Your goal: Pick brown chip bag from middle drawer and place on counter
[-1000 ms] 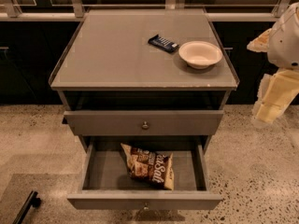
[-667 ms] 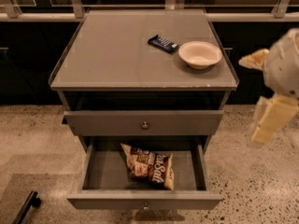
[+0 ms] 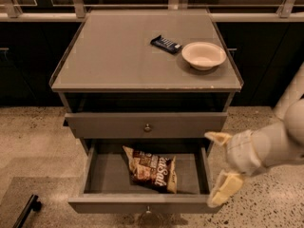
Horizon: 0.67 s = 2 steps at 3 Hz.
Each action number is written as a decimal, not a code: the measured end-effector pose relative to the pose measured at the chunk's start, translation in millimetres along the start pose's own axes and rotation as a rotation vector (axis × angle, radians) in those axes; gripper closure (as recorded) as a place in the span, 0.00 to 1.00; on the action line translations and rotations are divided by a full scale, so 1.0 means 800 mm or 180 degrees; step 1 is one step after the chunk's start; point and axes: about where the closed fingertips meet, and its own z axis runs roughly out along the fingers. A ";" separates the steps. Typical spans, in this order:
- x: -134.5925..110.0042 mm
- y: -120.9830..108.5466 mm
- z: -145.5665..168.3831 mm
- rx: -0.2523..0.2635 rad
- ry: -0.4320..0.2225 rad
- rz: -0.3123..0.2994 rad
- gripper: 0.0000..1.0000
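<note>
**Status: chip bag in the open drawer, gripper empty**

1. I see the brown chip bag lying flat on the floor of the middle drawer. It sits right of the drawer's centre, crinkled and skewed, with one corner pointing toward the back left. It is the only item in that drawer.

2. The middle drawer is pulled out, and its interior is visible from above. A small round knob shows on its front edge.

3. The upper drawer front sits directly above, with its own knob. I cannot see what is inside it.

4. The gripper is at the right front corner of the middle drawer, outside its right wall. It is near the bag but not touching it. I read its two pale fingers as spread wide apart, one above the other, with nothing between them.

5. The counter carries two items at its back right. One is a shallow cream bowl with nothing visible inside. The other is a dark-blue bar wrapper, just to the bowl's left.

6. The cabinet stands on a speckled stone floor.
</note>
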 end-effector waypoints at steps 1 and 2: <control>0.047 -0.007 0.111 -0.0081 -0.0269 0.0212 0.00; 0.083 -0.045 0.191 0.0079 -0.0321 0.0440 0.00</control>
